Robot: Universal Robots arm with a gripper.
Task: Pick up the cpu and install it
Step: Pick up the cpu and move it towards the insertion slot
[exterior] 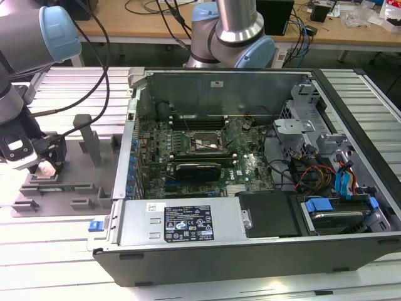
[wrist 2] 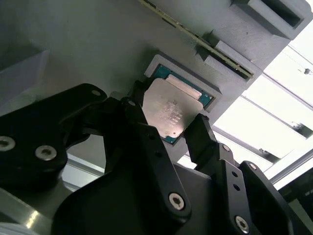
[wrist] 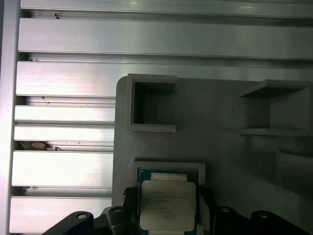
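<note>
Black fingers (wrist 2: 200,139) fill the front of the second wrist view, and they've got the cpu (wrist 2: 168,110) bracketed, one finger beside each of two opposite side edges, part open with a little room to spare. So the gripper (wrist 2: 168,122) is around that chip but doesn't have hold of it yet. Silvery top facing up, green board edge peeking out around it, and the chip sits right at its shallow square pocket (wrist: 168,165) in the grey tray (wrist: 220,122). Over to the first wrist view: same story, cpu (wrist: 167,203) between the two dark fingertips, an open square holder on the tray just beyond it. Wide shot now, the exterior view: the arm (exterior: 25,37) is down low at the exterior view's left, gripper (exterior: 47,164) right on the tray (exterior: 75,188), which lies on the slatted metal bench (exterior: 50,251). Well apart, toward the exterior view's right, the opened computer case (exterior: 250,260) lies on its side, the socket (exterior: 203,143) on its board showing.
</note>
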